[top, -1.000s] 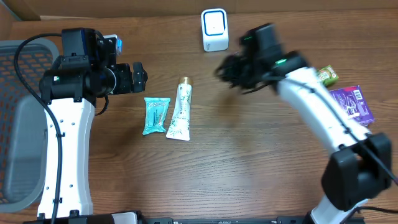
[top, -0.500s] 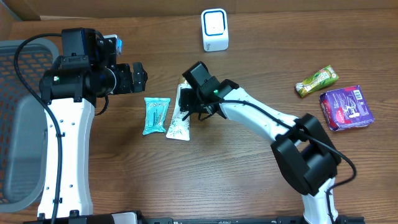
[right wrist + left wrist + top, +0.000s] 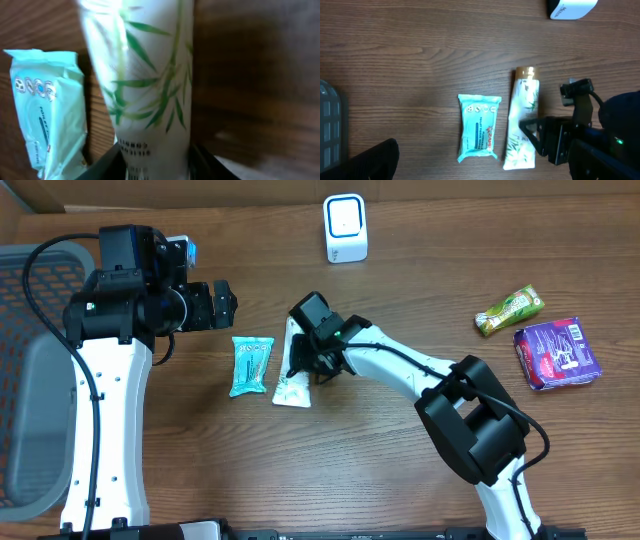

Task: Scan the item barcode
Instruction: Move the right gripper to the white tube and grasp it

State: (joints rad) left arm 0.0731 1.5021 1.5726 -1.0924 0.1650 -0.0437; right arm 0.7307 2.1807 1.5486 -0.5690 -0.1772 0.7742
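Observation:
A white tube [image 3: 290,388] with green bamboo print and a gold cap lies on the wooden table, left of centre. My right gripper [image 3: 306,363] is down over its middle, and the tube hides there under the gripper. In the right wrist view the tube [image 3: 145,75] runs between the two black fingers [image 3: 107,162], which are closing in on its sides; the right gripper [image 3: 157,165] is not yet shut on it. The left wrist view shows the tube [image 3: 525,105] too. The white barcode scanner [image 3: 345,227] stands at the back. My left gripper [image 3: 222,302] hangs open above the table, left of the tube, holding nothing.
A teal wipes packet [image 3: 251,365] lies right beside the tube on its left. A green snack bar [image 3: 510,310] and a purple packet [image 3: 557,352] lie at the far right. A grey basket [image 3: 20,380] sits at the left edge.
My right arm swung from the back right down to the tube, and its fingers closed in on the tube's sides. The tube shifted slightly. The left arm stayed still.

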